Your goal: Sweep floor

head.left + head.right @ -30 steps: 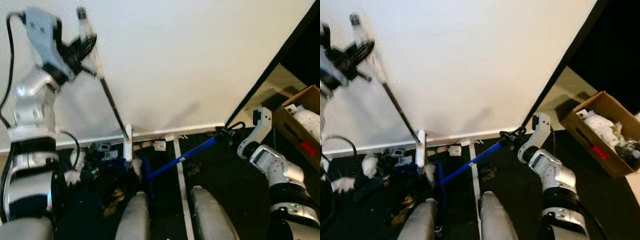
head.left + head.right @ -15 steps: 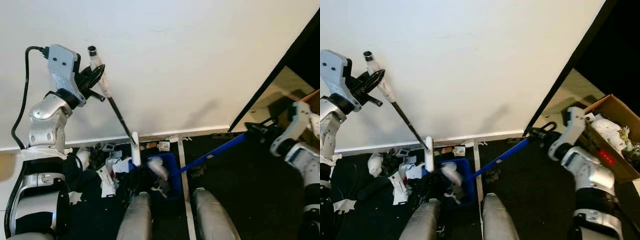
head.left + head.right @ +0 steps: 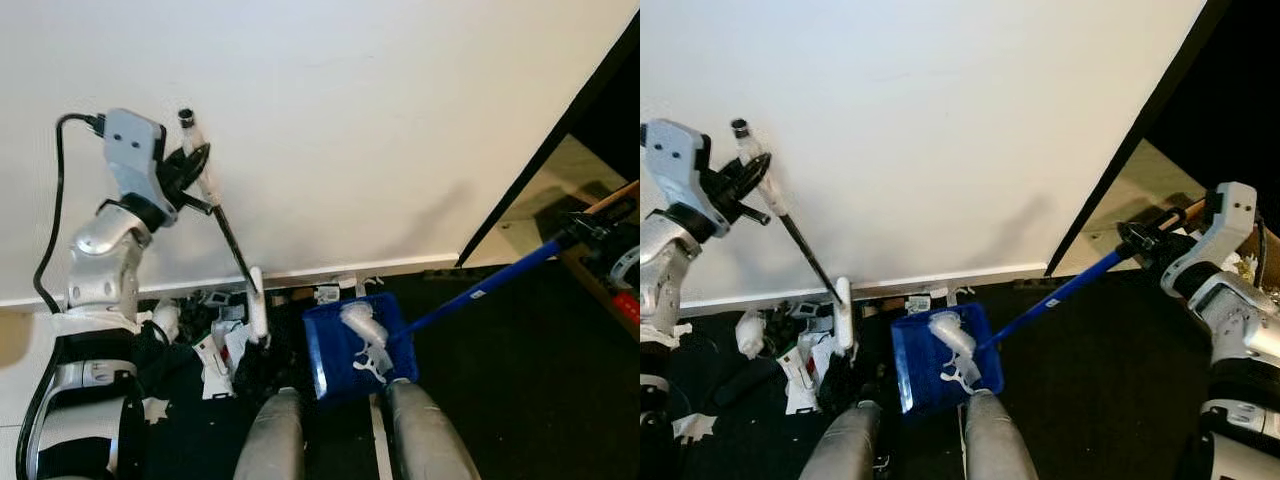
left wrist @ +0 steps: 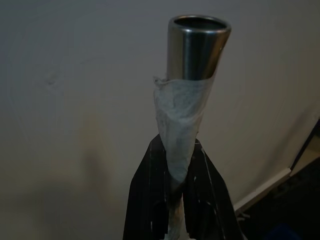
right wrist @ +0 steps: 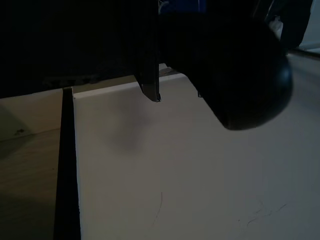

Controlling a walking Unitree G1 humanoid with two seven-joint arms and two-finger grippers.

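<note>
My left gripper (image 3: 192, 172) is raised at the upper left by the wall and shut on the broom handle (image 3: 228, 232). In the left wrist view, black fingers (image 4: 150, 200) clamp the tape-wrapped metal handle end (image 4: 197, 45). The broom's white head (image 3: 257, 303) rests in the litter by the baseboard. A blue dustpan (image 3: 925, 372) sits tilted just ahead of my knees, with white crumpled trash (image 3: 952, 338) in it. Its long blue handle (image 3: 1060, 294) runs up to the right, where my right gripper (image 3: 1138, 240) is shut on its end.
A pile of paper scraps and dark litter (image 3: 212, 338) lies along the baseboard (image 3: 410, 267) on the left. A dark door frame (image 3: 545, 150) slants down on the right, with a cardboard box edge (image 3: 618, 196) beyond it. My legs (image 3: 270, 440) stand on dark carpet.
The right gripper has swung to the right and drawn the dustpan with it, out from beside the litter to in front of my knees. White trash now lies in the pan. The broom has shifted slightly.
</note>
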